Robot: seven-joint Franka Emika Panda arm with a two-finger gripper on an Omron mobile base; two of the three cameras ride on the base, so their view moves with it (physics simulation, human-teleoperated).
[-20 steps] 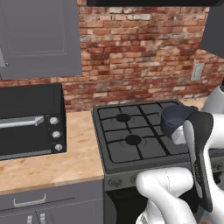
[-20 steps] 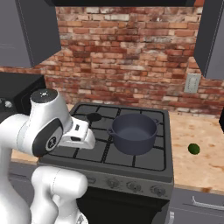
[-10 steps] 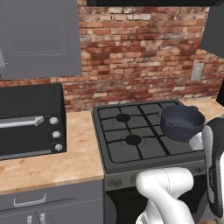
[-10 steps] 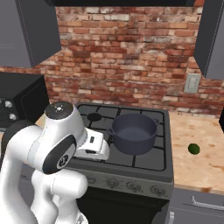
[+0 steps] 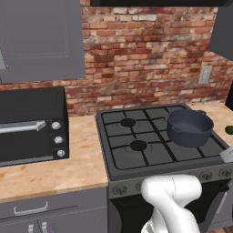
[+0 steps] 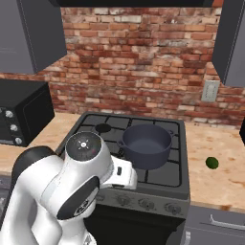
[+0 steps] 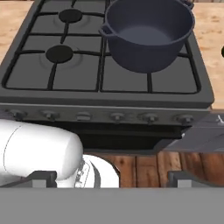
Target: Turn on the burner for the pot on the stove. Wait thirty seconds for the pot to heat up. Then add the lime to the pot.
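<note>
Pincer: the pincer [image 7: 111, 179] is held up in front of the stove, higher than its row of knobs. Its two dark tips stand wide apart at the bottom of the hand view. Nothing is between them.

Pot: the pot [image 5: 189, 128] [image 6: 145, 145] [image 7: 148, 33] is dark blue-grey, round and deep. It stands upright on the black grates, on the right half of the stove. In the hand view it is up and ahead of the pincer, well apart from it. A small side handle [image 7: 106, 31] sticks out toward the middle of the stove. I see nothing inside the pot.

Stove: the stove [image 5: 136, 161] [image 6: 100, 125] [image 7: 78, 76] is dark grey with black grid grates. Two round black burner caps show on its left half, one behind the other. The near cap [image 7: 59, 53] is just beside the pot, not under it.

Knobs: a row of knobs [image 7: 117, 117] runs along the front of the stove. It lies between the pincer and the pot. The pincer is not touching any knob.

Lime: the lime [image 6: 212, 163] is small, round and green. It lies on the light wood surface [image 6: 215, 179] to the right of the stove, apart from the pot and far from the pincer.

Oven: a black oven [image 5: 32, 125] with a silver handle stands on the surface left of the stove.

Wall: a red brick wall [image 5: 145, 59] is behind it all.
</note>
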